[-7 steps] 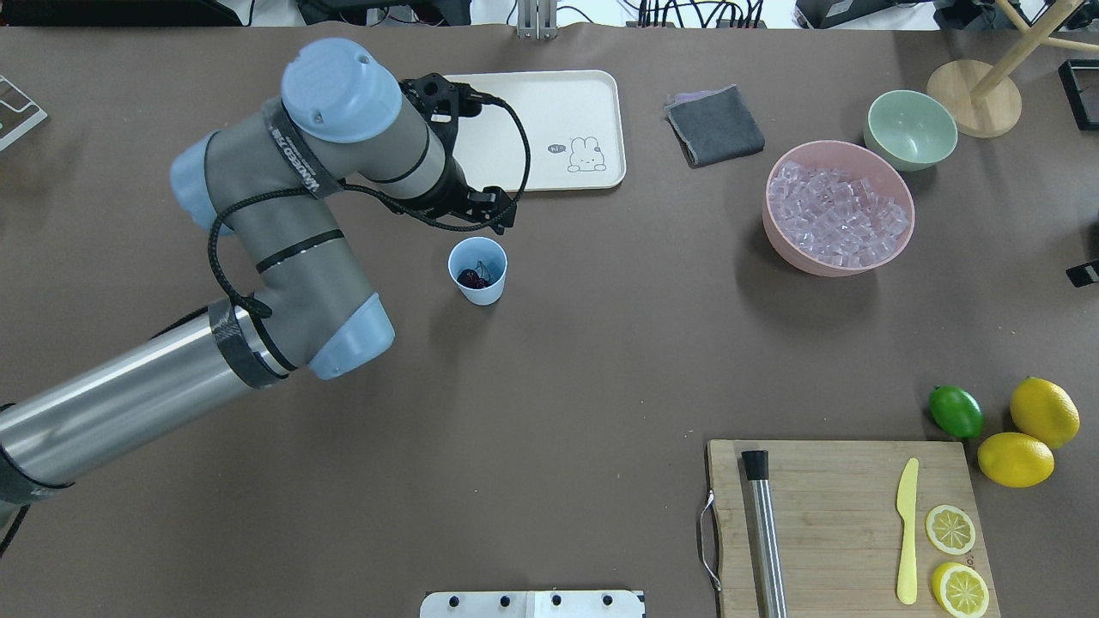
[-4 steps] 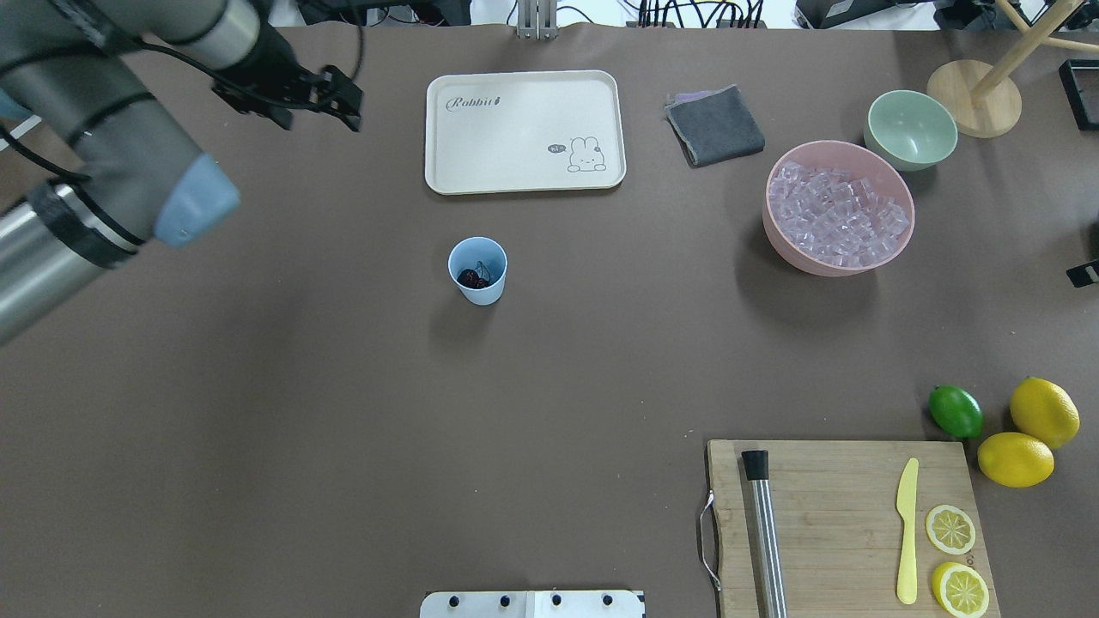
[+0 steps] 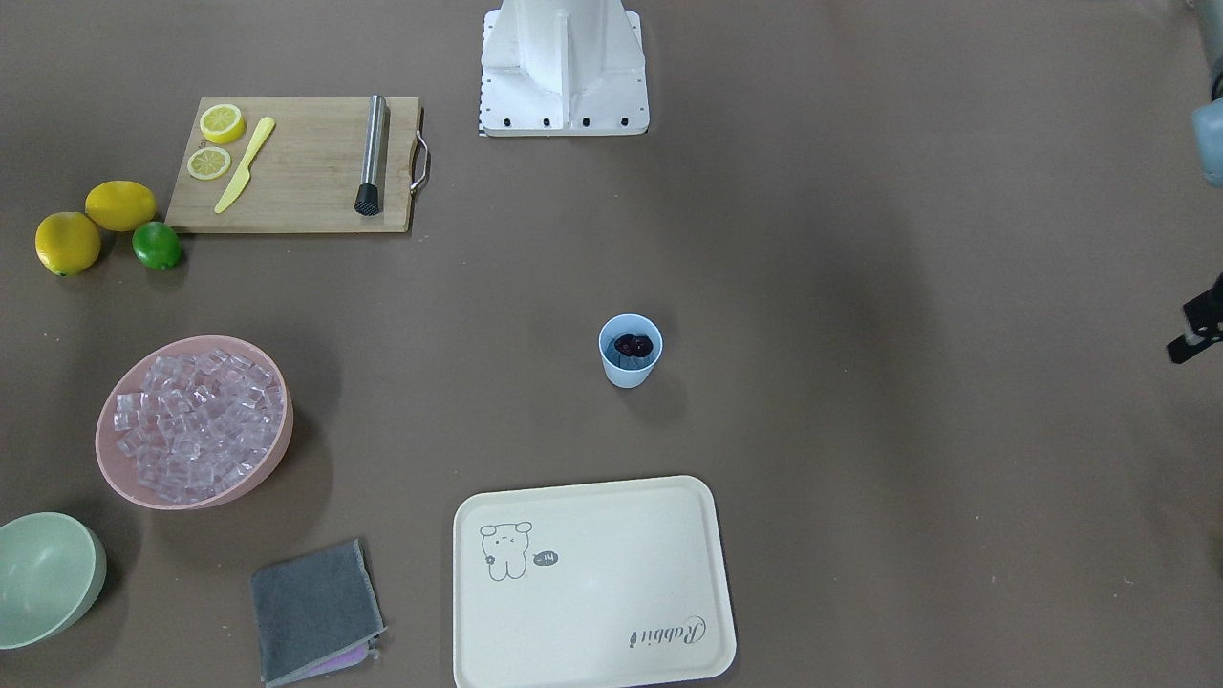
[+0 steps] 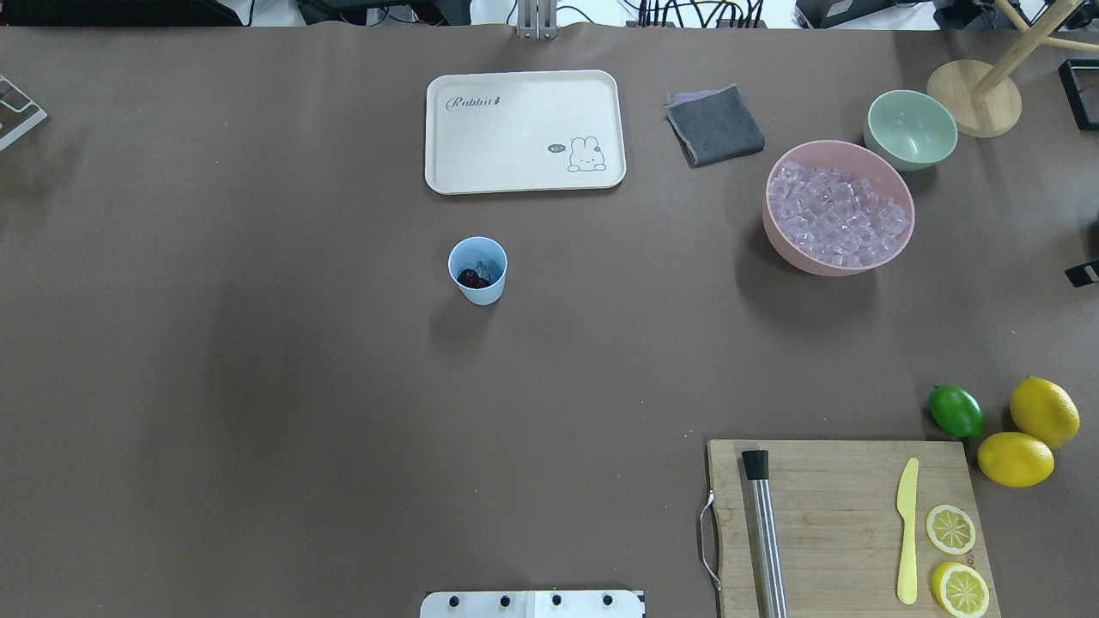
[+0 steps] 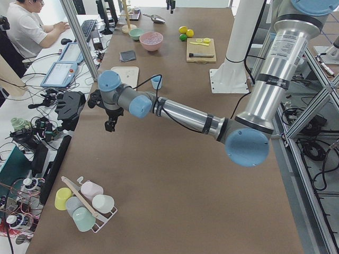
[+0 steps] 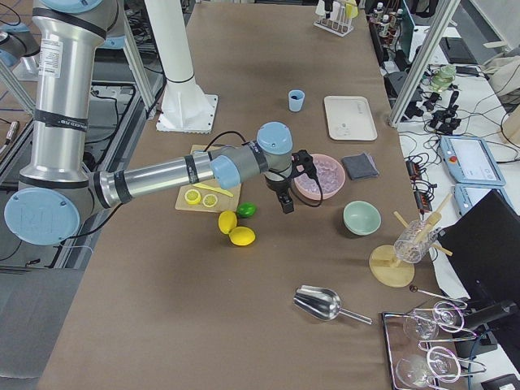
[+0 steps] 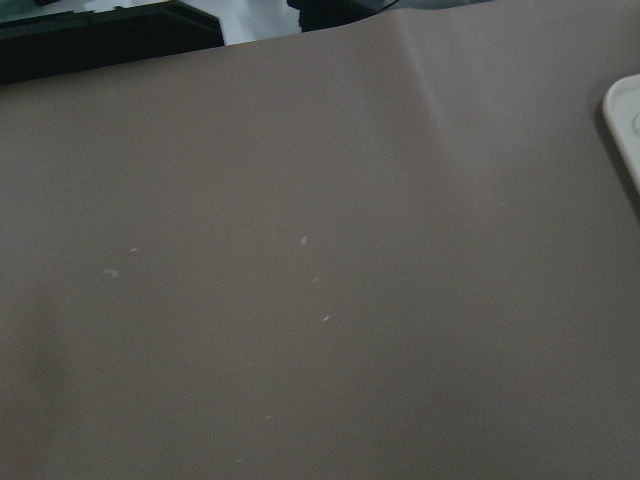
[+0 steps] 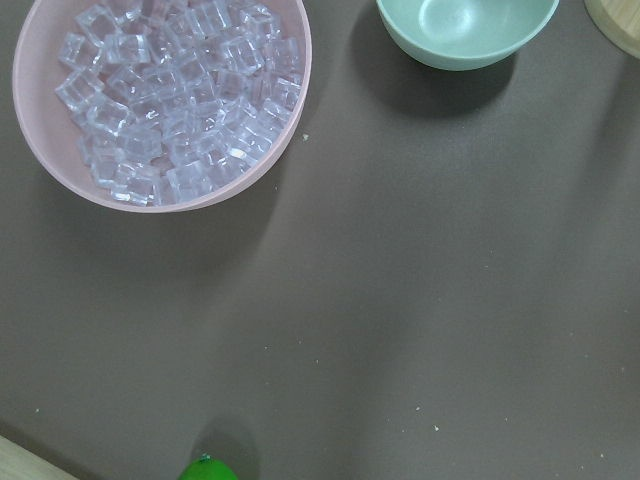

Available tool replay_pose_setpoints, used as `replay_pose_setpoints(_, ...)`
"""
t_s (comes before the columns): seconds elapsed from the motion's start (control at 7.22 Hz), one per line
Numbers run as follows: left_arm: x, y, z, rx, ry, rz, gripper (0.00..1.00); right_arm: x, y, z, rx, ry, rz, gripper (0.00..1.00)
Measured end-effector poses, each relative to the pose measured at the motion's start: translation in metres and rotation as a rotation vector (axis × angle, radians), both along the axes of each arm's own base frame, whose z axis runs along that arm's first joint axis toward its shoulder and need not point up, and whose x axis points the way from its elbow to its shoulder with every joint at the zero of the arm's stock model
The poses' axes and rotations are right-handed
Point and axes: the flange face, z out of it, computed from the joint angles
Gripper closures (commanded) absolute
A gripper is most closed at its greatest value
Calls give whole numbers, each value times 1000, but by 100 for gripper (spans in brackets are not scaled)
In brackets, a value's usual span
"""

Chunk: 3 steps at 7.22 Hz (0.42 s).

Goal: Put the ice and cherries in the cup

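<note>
The light-blue cup (image 4: 477,270) stands upright mid-table, and it also shows in the front view (image 3: 631,351). The dark cherries (image 4: 470,278) lie inside it. The ice (image 4: 837,215) fills the pink bowl (image 4: 767,210) at the right. It also shows in the right wrist view (image 8: 170,100). My left gripper (image 3: 1194,330) shows only as a black tip at the front view's right edge, far from the cup. My right gripper (image 6: 286,201) hovers beside the pink bowl, and only a tip shows overhead (image 4: 1083,273). Both are open.
A cream tray (image 4: 524,129) lies behind the cup. A grey cloth (image 4: 714,124) and a pale green bowl (image 4: 910,129) are near the pink bowl. A cutting board (image 4: 837,515), a lime (image 4: 956,411) and lemons (image 4: 1043,410) sit front right.
My left arm has drawn back from over the cup to the left and has left the overhead view. The cup, with the cherries in it, has not moved.
</note>
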Motion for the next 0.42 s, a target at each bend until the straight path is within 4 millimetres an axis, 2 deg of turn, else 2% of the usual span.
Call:
replay_pose_setpoints(0.14, -22, 20, 26, -1, 5, 6, 3, -1, -2, 2, -4, -2, -2, 2)
replay_pose_setpoints(0.28, -30, 30, 36, 3, 2, 4, 3, -1, -4, 6, -11, -1, -1, 2)
replay_pose_setpoints(0.42, -34, 33, 36, 29, -18, -5, 3, 2, -4, 9, -15, 2, 6, 2)
